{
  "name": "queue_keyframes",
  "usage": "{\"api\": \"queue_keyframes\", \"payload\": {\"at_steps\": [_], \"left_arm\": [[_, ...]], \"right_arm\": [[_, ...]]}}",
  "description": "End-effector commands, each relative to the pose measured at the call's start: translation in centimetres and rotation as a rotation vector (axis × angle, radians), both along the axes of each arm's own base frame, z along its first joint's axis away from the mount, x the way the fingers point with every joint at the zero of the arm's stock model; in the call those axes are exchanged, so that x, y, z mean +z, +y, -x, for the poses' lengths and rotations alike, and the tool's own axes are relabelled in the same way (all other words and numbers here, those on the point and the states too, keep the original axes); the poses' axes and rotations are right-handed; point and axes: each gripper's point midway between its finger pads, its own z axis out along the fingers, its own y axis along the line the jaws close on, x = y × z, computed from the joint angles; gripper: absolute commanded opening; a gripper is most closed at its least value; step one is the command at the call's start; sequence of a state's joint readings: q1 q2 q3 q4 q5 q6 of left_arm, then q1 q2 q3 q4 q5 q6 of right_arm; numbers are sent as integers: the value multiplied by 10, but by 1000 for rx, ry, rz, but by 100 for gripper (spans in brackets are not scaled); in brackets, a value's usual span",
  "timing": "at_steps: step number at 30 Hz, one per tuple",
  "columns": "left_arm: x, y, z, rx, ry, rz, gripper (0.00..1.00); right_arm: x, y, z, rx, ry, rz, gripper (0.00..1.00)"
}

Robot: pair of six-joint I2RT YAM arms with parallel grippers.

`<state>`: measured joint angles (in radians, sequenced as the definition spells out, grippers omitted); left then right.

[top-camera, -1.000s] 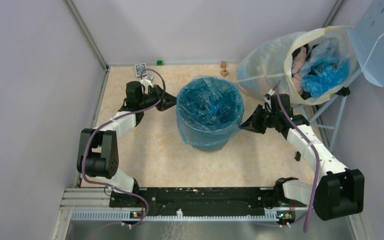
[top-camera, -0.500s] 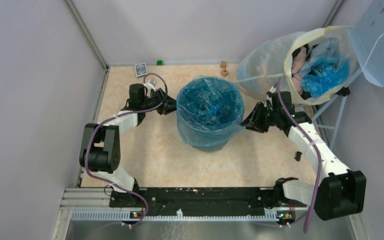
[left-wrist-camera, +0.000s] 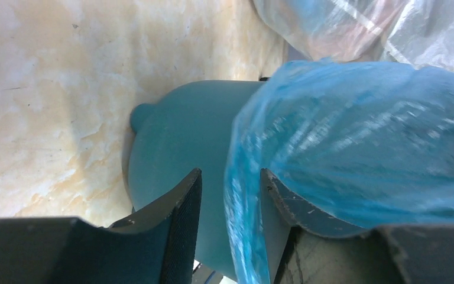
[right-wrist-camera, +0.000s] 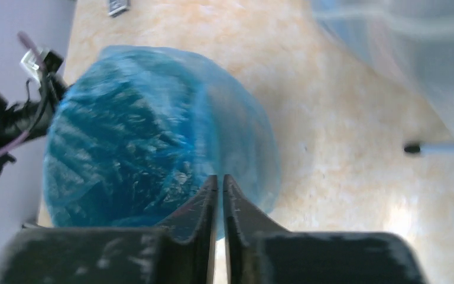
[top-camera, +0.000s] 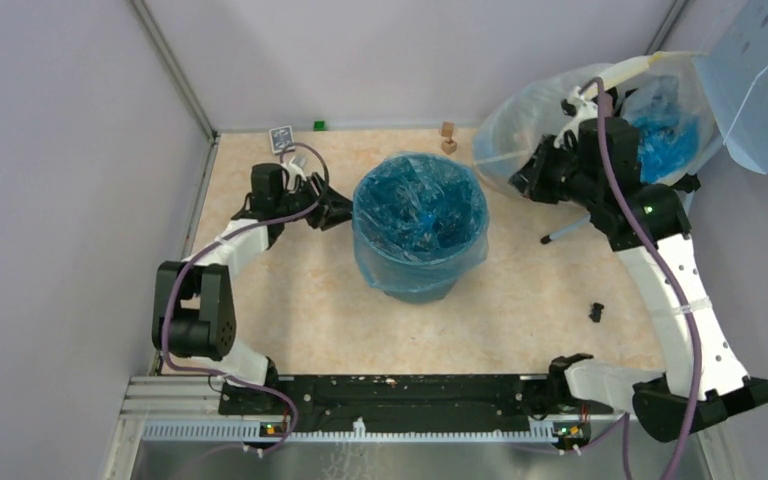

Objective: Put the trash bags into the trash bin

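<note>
Straddles the draped edge of the trash bags (left-wrist-camera: 354,136) with the left gripper (left-wrist-camera: 230,174) parted, trash bin (left-wrist-camera: 183,136) just ahead; holds the right gripper (right-wrist-camera: 219,178) clenched empty, bin below.

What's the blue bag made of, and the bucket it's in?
The blue bag looks like thin plastic film: see-through, shiny and full of crinkles. The bucket seems to be hard plastic: dark teal, smooth, fairly dull, with a rounded moulded bump on its side, though looks alone can't prove it.
</note>
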<state>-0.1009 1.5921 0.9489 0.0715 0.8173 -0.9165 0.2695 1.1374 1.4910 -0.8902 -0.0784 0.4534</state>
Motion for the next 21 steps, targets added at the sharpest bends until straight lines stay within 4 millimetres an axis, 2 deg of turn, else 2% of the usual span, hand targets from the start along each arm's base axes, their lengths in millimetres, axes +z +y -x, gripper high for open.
{"api": "queue_keyframes", "payload": {"at_steps": [1,2,5,7,10,15,18,21], "left_arm": [[44,23,4,65,-126,-31,48],[47,28,8,82,-136,-35,49],[49,43,30,134,-123,-52,52],[49,57,43,177,-114,-57,55],[52,53,69,153,-110,-21,61],[53,36,109,100,-71,94,64],[44,32,123,133,-1,148,67],[39,15,138,109,42,211,67]], "right_arm": [[33,42,4,157,-85,150,1],[37,55,5,191,-98,173,0],[33,95,4,303,-100,240,0],[22,118,5,371,-87,280,0],[2,144,8,452,-58,324,0],[-40,168,20,582,-3,400,0],[-66,176,29,635,38,418,0],[-92,179,36,668,88,432,0]]}}
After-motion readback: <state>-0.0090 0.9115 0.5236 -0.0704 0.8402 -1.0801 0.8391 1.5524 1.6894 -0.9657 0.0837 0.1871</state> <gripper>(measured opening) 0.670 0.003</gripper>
